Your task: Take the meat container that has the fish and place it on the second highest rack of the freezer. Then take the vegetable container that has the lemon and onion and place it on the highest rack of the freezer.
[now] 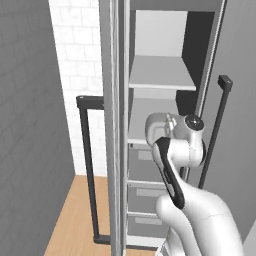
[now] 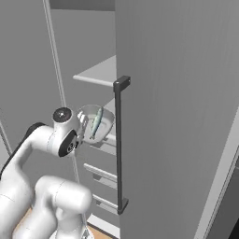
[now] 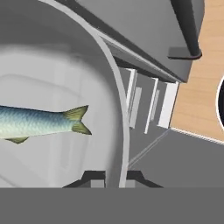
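My gripper [image 3: 116,178] is shut on the rim of the meat container [image 3: 52,65], a shallow light-grey tray. The slim silvery-green fish [image 3: 39,122] lies inside it. In the right base view the meat container [image 2: 95,125] with the fish [image 2: 96,120] hangs just ahead of my hand, in the open freezer [image 2: 84,42]. It is at the front edge of the second white shelf [image 1: 150,117], below the highest rack [image 1: 160,75]. Whether it rests on that shelf I cannot tell. The vegetable container is out of view.
Grey drawers [image 2: 100,172] sit below the shelves. An open door edge [image 1: 116,125] with a dark bar handle [image 1: 87,165] stands to the left. Another grey door [image 2: 177,116] with a dark handle [image 2: 119,144] stands close on the right. Wooden floor [image 1: 70,220] lies below.
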